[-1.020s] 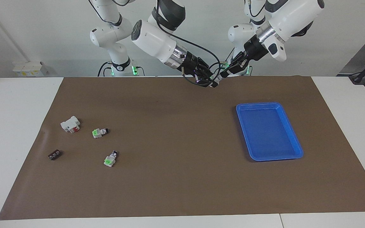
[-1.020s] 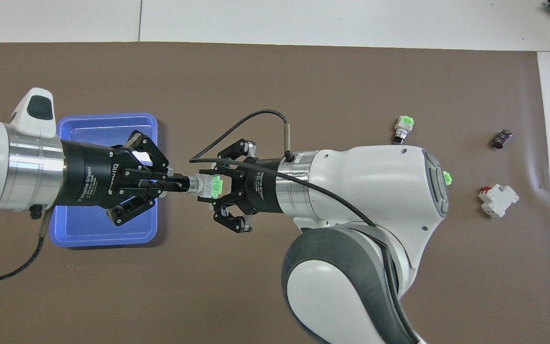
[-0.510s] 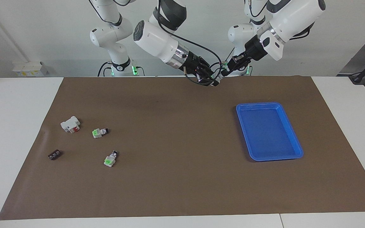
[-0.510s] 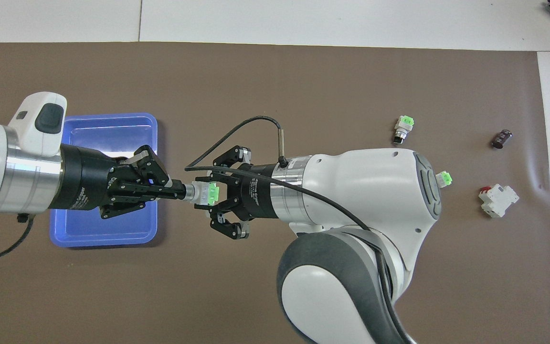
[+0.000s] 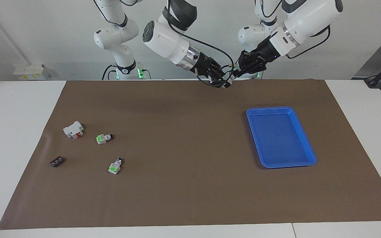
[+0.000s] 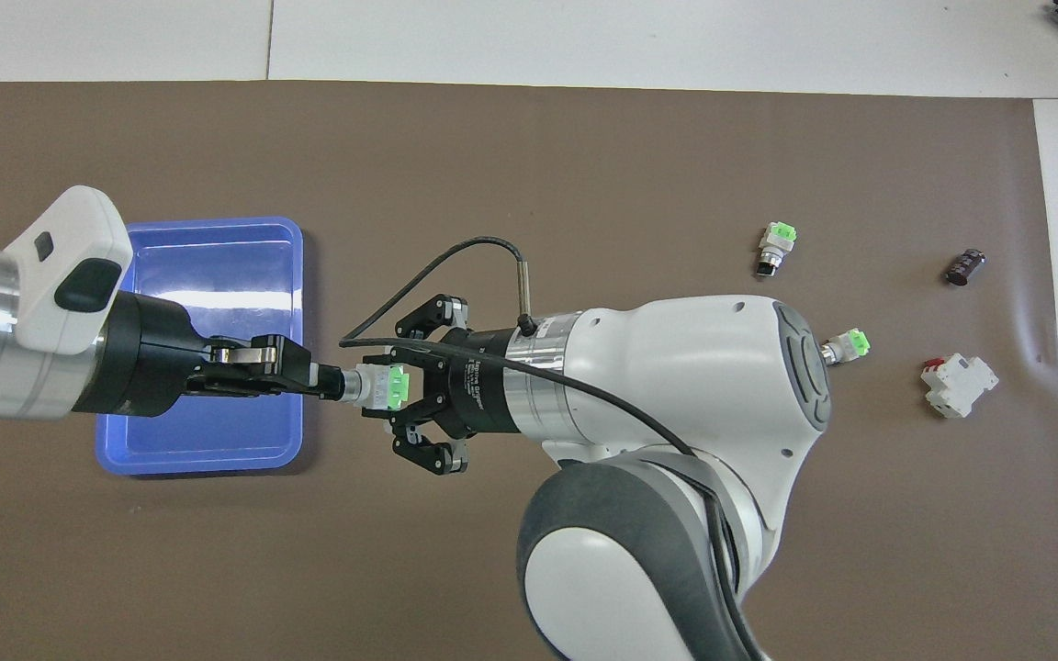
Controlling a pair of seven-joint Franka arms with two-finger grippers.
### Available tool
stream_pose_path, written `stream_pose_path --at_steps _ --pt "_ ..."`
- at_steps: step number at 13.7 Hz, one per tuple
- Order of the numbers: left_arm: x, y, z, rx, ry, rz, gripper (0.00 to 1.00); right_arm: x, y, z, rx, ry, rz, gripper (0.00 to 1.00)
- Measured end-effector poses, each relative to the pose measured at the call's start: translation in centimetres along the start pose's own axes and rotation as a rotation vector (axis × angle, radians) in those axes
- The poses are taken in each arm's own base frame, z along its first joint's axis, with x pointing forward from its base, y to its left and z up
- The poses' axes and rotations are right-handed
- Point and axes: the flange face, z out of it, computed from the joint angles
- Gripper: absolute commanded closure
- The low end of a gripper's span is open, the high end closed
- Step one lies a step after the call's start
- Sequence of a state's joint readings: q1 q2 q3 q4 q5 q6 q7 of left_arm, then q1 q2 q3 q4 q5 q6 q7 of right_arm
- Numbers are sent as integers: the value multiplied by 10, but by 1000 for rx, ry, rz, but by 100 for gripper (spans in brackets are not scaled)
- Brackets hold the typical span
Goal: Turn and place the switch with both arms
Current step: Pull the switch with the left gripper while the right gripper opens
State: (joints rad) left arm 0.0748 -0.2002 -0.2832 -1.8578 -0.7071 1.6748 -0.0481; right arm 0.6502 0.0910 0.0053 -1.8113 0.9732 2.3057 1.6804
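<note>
A small white switch (image 6: pixel 380 386) with a green face hangs in the air between my two grippers. My right gripper (image 6: pixel 398 386) is shut on its green-faced body. My left gripper (image 6: pixel 331 381) is shut on the black knob end. In the facing view the switch (image 5: pixel 227 81) is over the mat's edge nearest the robots, with the left gripper (image 5: pixel 234 75) and the right gripper (image 5: pixel 223 81) meeting at it. Two more switches lie on the mat toward the right arm's end: one (image 5: pixel 104 138) (image 6: pixel 847 345) and another (image 5: pixel 115 166) (image 6: pixel 775 246) farther from the robots.
A blue tray (image 5: pixel 281 109) (image 6: pixel 208 223) sits on the brown mat toward the left arm's end, holding nothing. A white block with a red part (image 5: pixel 73 129) (image 6: pixel 959 386) and a small black piece (image 5: pixel 57 161) (image 6: pixel 965 266) lie beside the loose switches.
The left wrist has turned about its own axis while gripping the knob end. Both grippers, still joined at the switch, have shifted a little toward the robots' side of the mat.
</note>
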Motion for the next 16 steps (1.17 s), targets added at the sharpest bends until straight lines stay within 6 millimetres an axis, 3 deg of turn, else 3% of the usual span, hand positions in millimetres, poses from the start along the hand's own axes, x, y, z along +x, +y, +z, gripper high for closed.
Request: stream_pose_path --at_steps 6,16 --pt "-2 -4 0 0 -8 303 100 0 2 4 -7 1 -1 100" --pt "-3 -9 -1 -9 -14 460 100 -1 3 7 -11 0 -1 100"
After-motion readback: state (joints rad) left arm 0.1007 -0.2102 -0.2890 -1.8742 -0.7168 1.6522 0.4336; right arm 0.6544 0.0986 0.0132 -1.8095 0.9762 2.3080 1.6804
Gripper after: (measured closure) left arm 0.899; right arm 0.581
